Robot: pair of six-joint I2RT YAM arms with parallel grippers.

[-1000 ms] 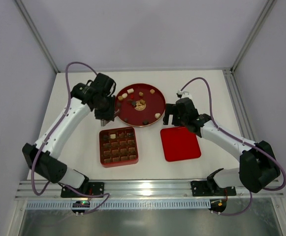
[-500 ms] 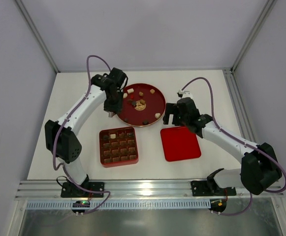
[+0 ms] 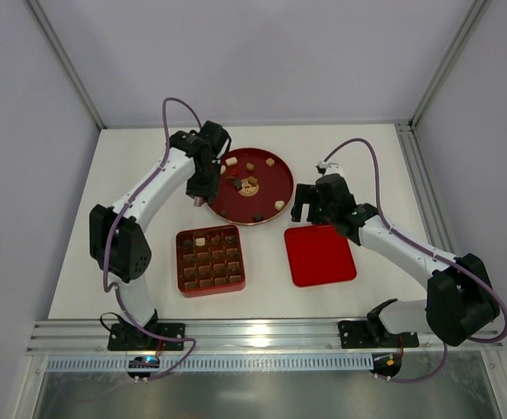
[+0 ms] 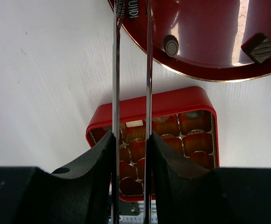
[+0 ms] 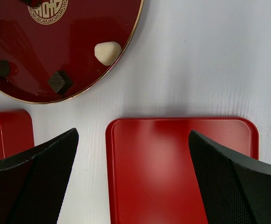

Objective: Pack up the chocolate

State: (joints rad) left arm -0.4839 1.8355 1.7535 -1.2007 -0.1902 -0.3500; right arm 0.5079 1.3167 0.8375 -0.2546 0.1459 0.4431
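Note:
Several chocolate pieces [image 3: 236, 184], dark, tan and cream, lie scattered on a round red plate [image 3: 266, 209]. The square red tray [image 3: 210, 285] holds a few pieces in its far row, one of them a cream one [image 4: 134, 124]. My left gripper [image 3: 202, 199] hangs over the plate's left rim. Its thin metal blades [image 4: 132, 7] stand apart with a dark lettered piece between their tips. A dark round piece [image 4: 171, 46] lies just right of the blades. My right gripper [image 5: 133, 135] is wide open and empty above the far edge of the flat red lid [image 5: 182, 168].
A cream piece [image 5: 107, 52] and a dark cube [image 5: 59, 81] sit near the plate's right rim. The lid [image 3: 319, 255] lies right of the tray. Grey walls and metal posts enclose the white table [image 3: 131, 175]. A rail runs along the near edge.
My left arm has moved lower at the plate's left rim. The right arm has hardly moved.

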